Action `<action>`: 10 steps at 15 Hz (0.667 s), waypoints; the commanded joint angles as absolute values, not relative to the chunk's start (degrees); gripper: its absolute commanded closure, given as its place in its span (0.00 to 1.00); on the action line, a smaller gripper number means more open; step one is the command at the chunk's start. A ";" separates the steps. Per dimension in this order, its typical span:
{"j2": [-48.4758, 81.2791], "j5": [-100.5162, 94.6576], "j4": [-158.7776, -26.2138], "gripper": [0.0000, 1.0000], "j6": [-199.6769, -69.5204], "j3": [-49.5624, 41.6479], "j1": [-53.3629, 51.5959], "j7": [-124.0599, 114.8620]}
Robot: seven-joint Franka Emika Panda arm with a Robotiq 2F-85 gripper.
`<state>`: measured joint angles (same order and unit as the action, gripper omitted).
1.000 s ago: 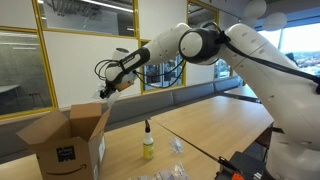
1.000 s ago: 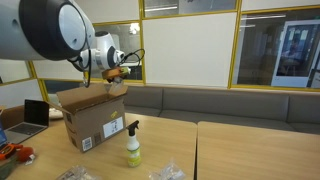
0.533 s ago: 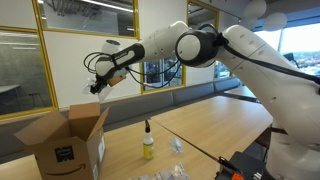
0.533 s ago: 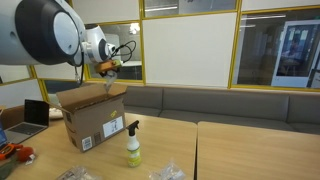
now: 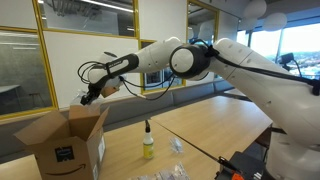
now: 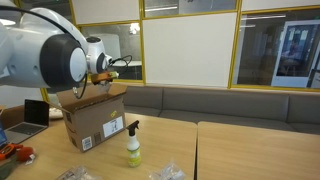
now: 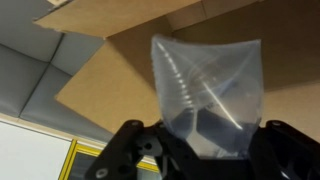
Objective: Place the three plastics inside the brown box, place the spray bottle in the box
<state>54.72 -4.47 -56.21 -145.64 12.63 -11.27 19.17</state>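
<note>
At the left of the table [image 5: 215,122], the brown box [image 5: 62,140] is standing with its flaps spread, so its mouth is facing up to take things dropped from above. Over that opening the gripper [image 5: 90,96] is hovering at the end of the outstretched arm. Its jaws are pressing together on one edge of a clear plastic bag [image 7: 210,90]. In the wrist view the limp film is hanging away from the fingers [image 7: 135,150] with brown cardboard filling the background. Pinching only the edge is probably letting the bag dangle freely, so that it should fall straight in once released. Whether it is hanging over the cavity or over a flap, I cannot tell.

Further right, the spray bottle [image 5: 148,143] is standing upright on the table, near the box but apart from it, nozzle up and easy to grasp later. Right again, two more plastics [image 5: 176,146] are lying crumpled on the tabletop, one beside the bottle and one at the near edge [image 5: 160,176], both waiting for their turn
</note>
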 commanded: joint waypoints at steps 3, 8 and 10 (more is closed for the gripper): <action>65.07 2.03 -45.68 0.87 -141.38 19.50 -9.29 27.63; 70.71 3.33 -40.86 0.86 -133.62 20.28 -10.34 30.76; 71.86 2.61 -39.60 0.86 -129.28 19.37 -11.19 31.27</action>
<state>68.06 1.73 -46.19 -135.21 19.43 -9.78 28.86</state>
